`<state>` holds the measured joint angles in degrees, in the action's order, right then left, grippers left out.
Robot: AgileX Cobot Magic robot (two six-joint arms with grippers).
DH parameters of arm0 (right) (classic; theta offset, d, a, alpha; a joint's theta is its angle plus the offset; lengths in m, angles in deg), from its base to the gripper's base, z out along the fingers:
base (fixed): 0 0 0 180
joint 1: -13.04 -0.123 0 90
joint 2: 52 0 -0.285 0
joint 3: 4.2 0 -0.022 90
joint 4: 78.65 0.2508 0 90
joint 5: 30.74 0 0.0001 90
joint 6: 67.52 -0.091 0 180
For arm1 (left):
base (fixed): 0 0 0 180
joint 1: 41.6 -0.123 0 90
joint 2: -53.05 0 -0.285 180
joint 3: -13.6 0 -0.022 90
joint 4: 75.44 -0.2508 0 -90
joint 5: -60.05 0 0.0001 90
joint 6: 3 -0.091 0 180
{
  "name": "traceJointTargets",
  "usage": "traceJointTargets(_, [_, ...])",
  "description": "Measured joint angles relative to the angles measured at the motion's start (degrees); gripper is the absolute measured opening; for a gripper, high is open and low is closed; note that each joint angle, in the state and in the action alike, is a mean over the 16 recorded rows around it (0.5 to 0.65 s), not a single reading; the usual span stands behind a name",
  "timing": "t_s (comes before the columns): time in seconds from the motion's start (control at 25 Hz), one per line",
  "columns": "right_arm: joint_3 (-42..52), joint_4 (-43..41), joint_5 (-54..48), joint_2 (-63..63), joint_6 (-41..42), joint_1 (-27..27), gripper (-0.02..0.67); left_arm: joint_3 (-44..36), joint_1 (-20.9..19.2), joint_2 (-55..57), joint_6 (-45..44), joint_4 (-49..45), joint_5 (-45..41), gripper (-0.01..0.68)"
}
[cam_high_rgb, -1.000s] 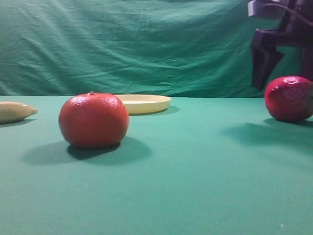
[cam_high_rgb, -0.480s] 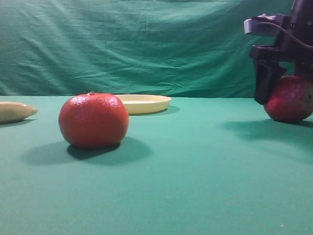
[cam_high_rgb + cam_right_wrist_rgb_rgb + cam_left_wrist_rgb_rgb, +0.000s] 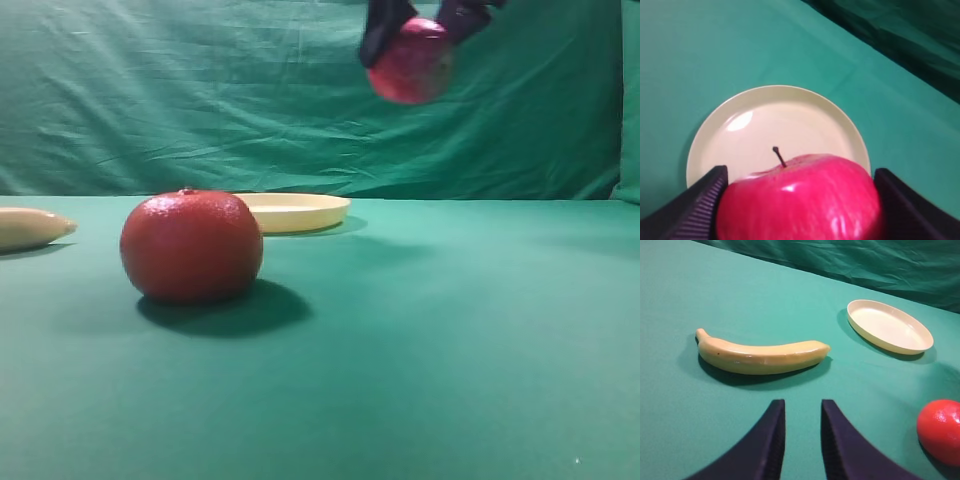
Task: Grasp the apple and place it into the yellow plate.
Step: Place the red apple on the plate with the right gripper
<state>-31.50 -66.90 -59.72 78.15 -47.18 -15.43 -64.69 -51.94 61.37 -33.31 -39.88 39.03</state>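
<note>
A green cloth-covered bench (image 3: 450,350) before a wrinkled green backdrop (image 3: 200,90). At the top of the frame, right of centre, the right claw (image 3: 420,22) grips a glossy red apple (image 3: 410,64) high in the air. Left of centre sits a large orange-red tangerine (image 3: 191,245). Behind it lies the yellow plate (image 3: 297,211). A pale banana (image 3: 32,227) lies at the left edge.
</note>
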Motion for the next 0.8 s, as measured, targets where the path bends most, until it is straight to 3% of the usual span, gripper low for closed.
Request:
traceJointTargets(0.2, [-1.66,0.61,3.75,3.94,0.27,-2.16,0.539,0.00,0.00,0.00,0.00,0.00,0.00,0.157])
traceJointTargets(0.6, [-4.11,0.22,4.99,5.13,0.33,-2.72,0.614,0.00,0.00,0.00,0.00,0.00,0.00,0.157])
traceJointTargets(0.8, [-5.66,-2.13,1.01,2.23,0.33,-2.72,0.585,0.00,0.00,0.00,0.00,0.00,0.00,0.157])
